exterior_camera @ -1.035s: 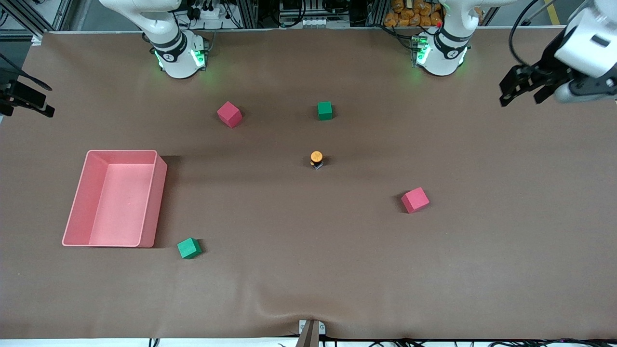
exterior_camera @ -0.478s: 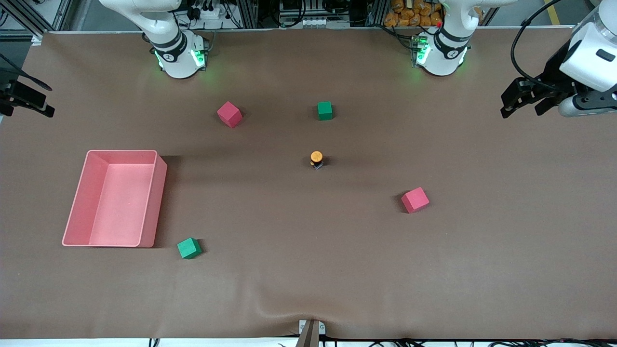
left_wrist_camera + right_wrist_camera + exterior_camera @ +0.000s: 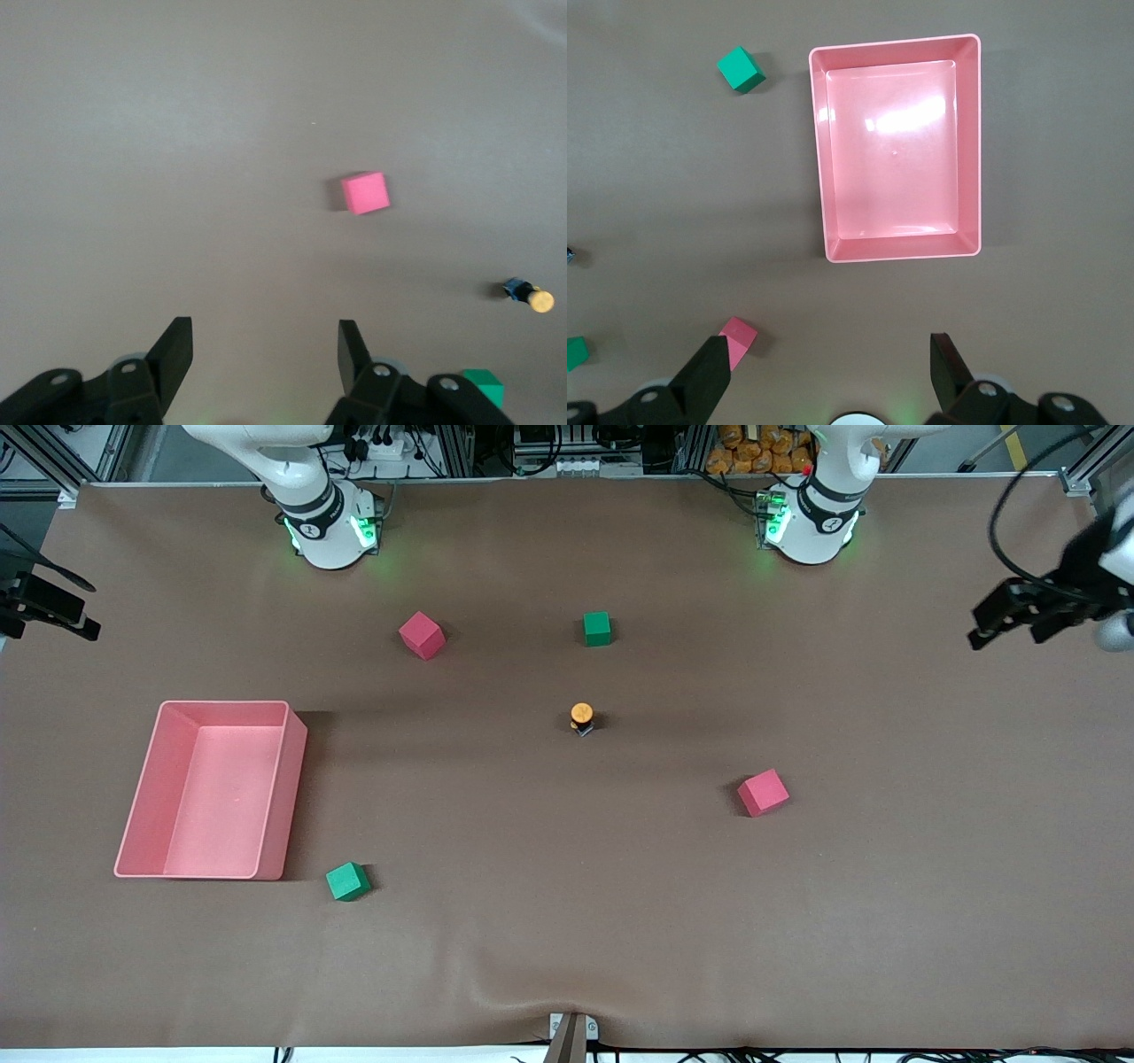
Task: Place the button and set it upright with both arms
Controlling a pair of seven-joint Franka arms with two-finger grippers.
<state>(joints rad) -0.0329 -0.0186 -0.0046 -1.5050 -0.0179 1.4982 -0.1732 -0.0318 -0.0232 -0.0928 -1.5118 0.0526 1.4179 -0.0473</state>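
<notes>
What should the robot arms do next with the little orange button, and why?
Probably nothing more than park: the button seems to stand upright already, cap up, alone mid-table. The left gripper is open by its table end; the right gripper is open beyond the pink tray.

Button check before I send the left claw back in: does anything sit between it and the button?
Nothing visible does. The left claw hangs open over the left arm's end of the table; the red cube lies nearer the front camera than that line to the button.
</notes>
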